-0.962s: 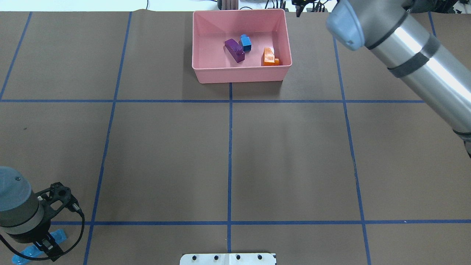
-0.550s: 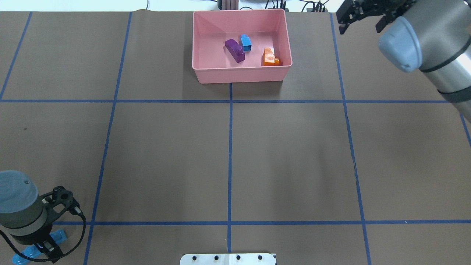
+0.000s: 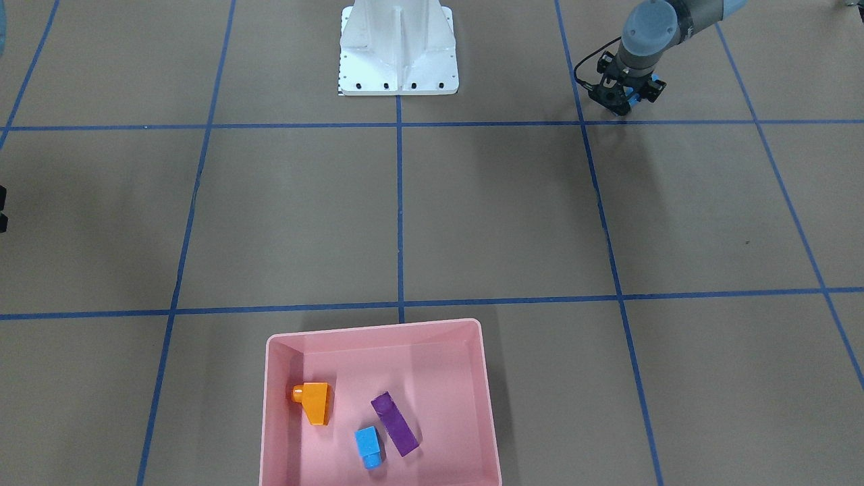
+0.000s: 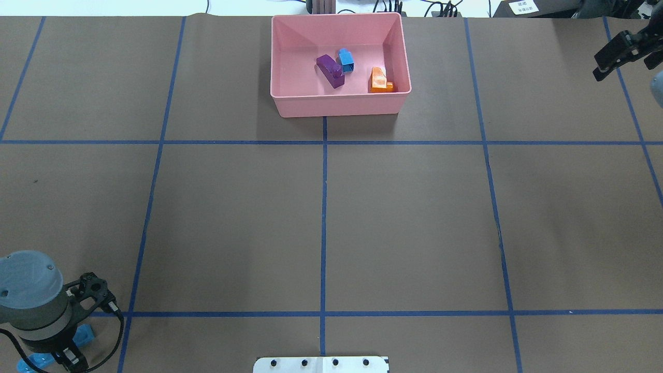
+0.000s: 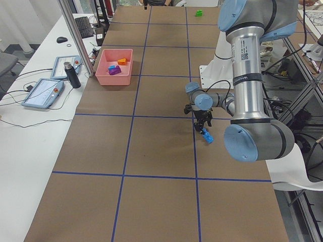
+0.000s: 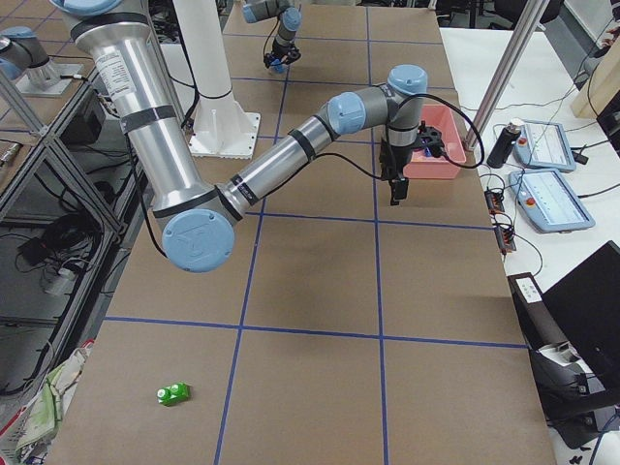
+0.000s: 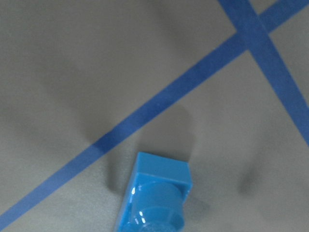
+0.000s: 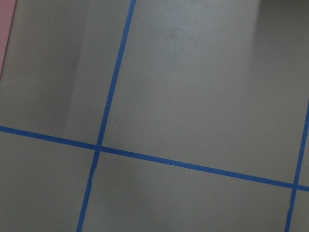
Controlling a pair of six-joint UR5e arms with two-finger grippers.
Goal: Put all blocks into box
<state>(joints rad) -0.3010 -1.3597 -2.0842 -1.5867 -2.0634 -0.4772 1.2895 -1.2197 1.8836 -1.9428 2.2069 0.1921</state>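
Matte brown paper [image 4: 233,217] holds a glossy blue block [image 7: 160,180] beneath the left end effector [image 4: 66,356], grip indiscernible; right end effector [image 4: 627,54] spread.

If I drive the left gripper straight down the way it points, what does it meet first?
The long blue block, lying on the table directly under the left gripper. Whether they already touch is unclear.

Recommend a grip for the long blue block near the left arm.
Pinch the long blue block at mid-length, across its narrow width, from straight above. It is long and slim, with both ends showing either side of the left gripper over it.
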